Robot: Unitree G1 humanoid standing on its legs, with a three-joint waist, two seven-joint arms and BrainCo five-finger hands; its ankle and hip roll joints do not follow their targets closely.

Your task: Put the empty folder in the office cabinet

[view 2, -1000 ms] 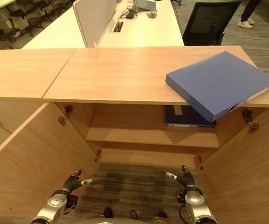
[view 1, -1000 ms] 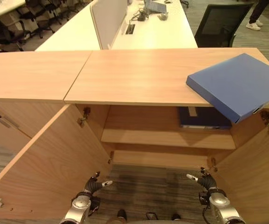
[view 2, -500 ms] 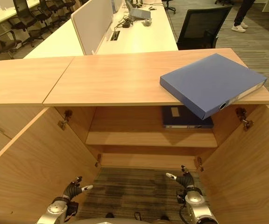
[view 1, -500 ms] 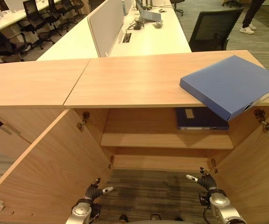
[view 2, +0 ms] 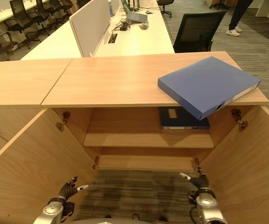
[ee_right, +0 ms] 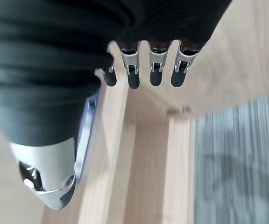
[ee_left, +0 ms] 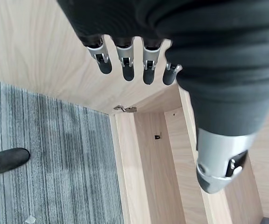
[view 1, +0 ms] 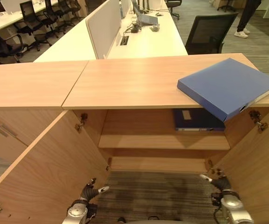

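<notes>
- An open-plan office runs across the top of the frame, with white desks point(view 1: 139, 42) and dark chairs point(view 1: 211, 32); below them our wooden cabinet point(view 1: 134, 79) stands with both doors swung wide.
- The blue folder point(view 1: 228, 86) lies flat on the cabinet top at the right of the frame, one corner jutting past the front edge.
- It looks slim, rigid and closed, with a ring hole in its spine.
- Another dark folder point(view 1: 197, 120) already sits on the upper shelf, right side.
- Our left hand point(view 1: 88, 192) and right hand point(view 1: 218, 183) hang low by the carpet, fingers spread, holding nothing.
- We judge a careless reach could nudge the overhanging folder off the edge.
</notes>
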